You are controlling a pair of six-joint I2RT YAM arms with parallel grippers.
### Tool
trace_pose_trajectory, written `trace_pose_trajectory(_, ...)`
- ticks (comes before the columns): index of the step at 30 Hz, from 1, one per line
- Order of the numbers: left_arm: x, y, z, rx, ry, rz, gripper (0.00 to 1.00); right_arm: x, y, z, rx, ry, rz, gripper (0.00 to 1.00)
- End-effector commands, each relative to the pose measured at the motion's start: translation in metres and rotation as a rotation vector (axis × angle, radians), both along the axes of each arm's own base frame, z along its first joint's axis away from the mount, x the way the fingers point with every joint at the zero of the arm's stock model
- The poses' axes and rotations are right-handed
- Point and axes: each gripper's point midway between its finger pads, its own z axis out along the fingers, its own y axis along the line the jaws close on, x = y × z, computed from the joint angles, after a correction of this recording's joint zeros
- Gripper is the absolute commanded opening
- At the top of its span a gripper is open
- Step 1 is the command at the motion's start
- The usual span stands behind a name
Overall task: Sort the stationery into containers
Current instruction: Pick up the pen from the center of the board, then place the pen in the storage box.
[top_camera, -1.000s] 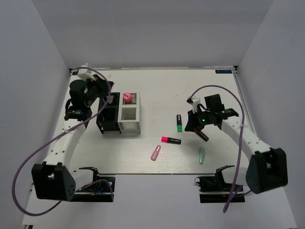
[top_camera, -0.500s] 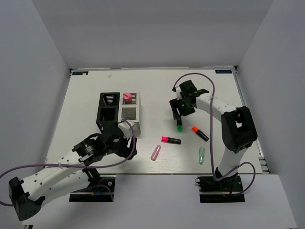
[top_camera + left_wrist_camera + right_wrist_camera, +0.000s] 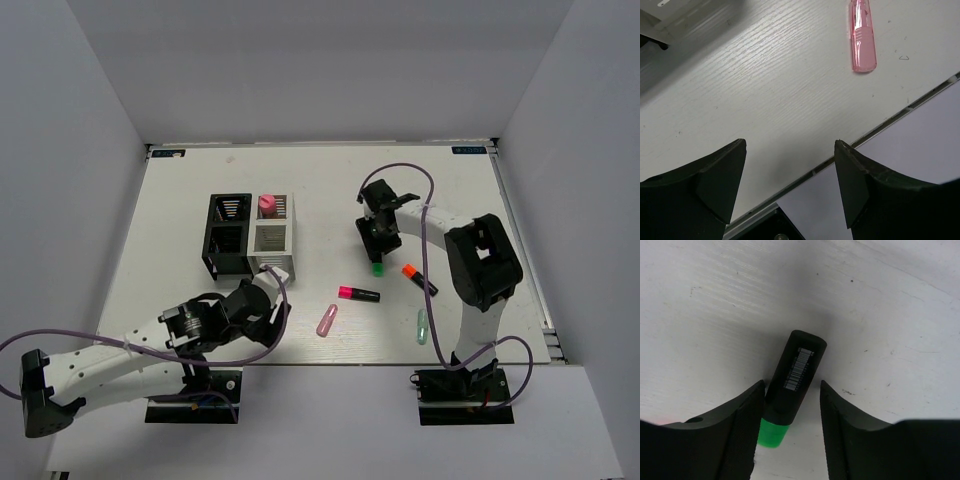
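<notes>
My right gripper is open and low over the table. Its fingers straddle the black highlighter with the green cap, which lies flat and leans against the left finger. This highlighter also shows in the top view. The orange-capped highlighter, the pink-capped highlighter, the pale pink stick and the mint stick lie loose on the table. My left gripper is open and empty near the front edge, with the pale pink stick ahead of it. The fat pink marker stands in the white organizer, beside the black organizer. No scissors show.
The table's front edge runs just under my left gripper. Slats show in the black organizer's back compartment. White walls enclose the table on three sides.
My left arm has swung from behind the organizers to the front edge. My right gripper has moved left from the orange highlighter to straddle the green-capped one.
</notes>
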Motion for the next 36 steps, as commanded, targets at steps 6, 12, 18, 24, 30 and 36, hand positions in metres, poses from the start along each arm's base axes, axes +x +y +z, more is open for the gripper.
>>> trace_pose_trajectory(6,0.002,0.0,0.0,0.003,-0.035,0.023,0.81,-0.015,-0.001,-0.026,0.018,0.104,-0.025,0.26)
trace_pose_trajectory(12,-0.001,0.004,-0.007,-0.001,-0.031,0.032,0.81,-0.018,0.016,0.001,0.111,0.084,0.092,0.0)
trace_pose_trajectory(18,0.001,0.008,-0.003,0.008,-0.041,0.047,0.81,-0.014,0.066,0.099,0.379,-0.104,0.389,0.0)
trace_pose_trajectory(24,0.009,0.023,0.019,-0.012,-0.113,0.111,0.81,-0.01,0.101,0.19,0.552,-0.245,0.534,0.0)
trace_pose_trajectory(30,0.031,0.077,0.063,-0.011,-0.289,0.353,0.81,-0.029,0.161,0.264,0.824,-0.297,0.764,0.0)
trace_pose_trajectory(36,0.033,0.105,0.096,-0.024,-0.332,0.493,0.81,-0.044,0.227,0.288,1.044,-0.348,1.072,0.0)
